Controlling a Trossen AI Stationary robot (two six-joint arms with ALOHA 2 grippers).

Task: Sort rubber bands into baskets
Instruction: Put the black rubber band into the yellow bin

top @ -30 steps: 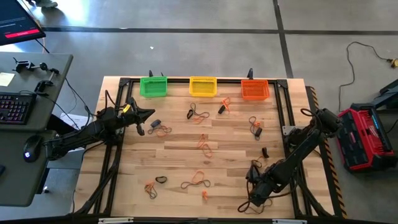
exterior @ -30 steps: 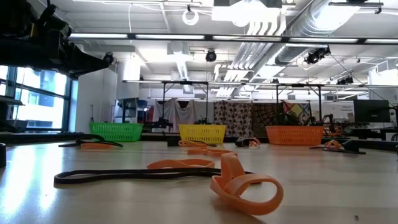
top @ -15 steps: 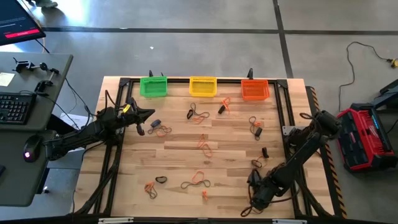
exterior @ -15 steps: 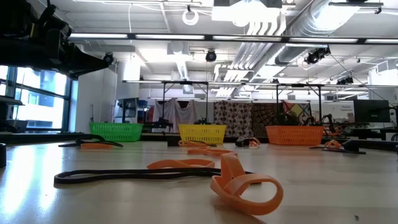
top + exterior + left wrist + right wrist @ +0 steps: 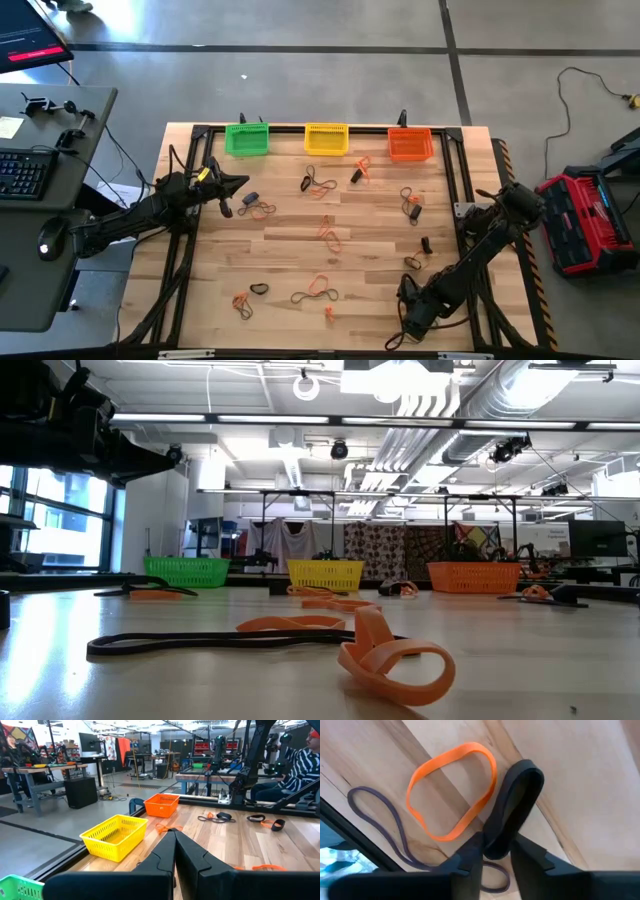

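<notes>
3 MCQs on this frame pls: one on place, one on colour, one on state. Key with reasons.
1. Where does the right gripper work?
A. by the baskets
B. near table edge, right side
C. table centre

2. Which basket stands in the middle of the row?
A. yellow
B. green
C. orange

3. What sits between the right gripper's fingers?
A. an orange band
B. nothing
C. a black rubber band

Key:
1 B, the high view puts it low on the right, far from the baskets.
2 A, the yellow basket sits between the green basket and the orange basket.
3 C, the right wrist view shows the black rubber band pinched there.
</notes>
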